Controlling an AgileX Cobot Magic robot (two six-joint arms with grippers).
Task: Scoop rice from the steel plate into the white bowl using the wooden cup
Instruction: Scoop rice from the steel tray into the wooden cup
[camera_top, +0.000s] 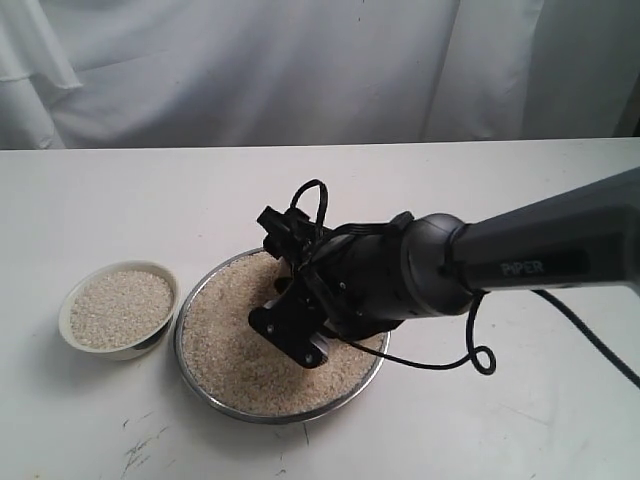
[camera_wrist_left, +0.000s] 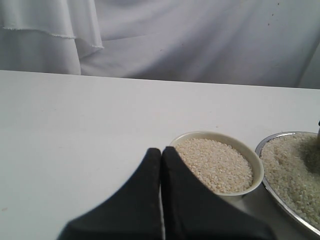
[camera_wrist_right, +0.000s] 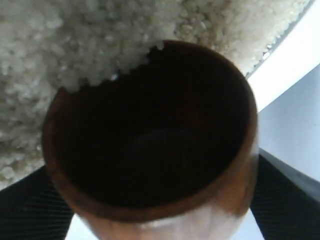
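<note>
While clamping the wooden cup (camera_wrist_right: 150, 145) with the right tool (camera_top: 297, 335), digs into rice (camera_top: 225, 345) on the steel plate (camera_top: 262, 414), yet to pour into the well-filled white bowl (camera_top: 118, 351).

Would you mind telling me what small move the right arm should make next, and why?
Probably push the wooden cup a little deeper into the rice on the steel plate: its rim is just biting into the heap, only a few grains sit at the lip, and its dark interior looks nearly empty.
</note>
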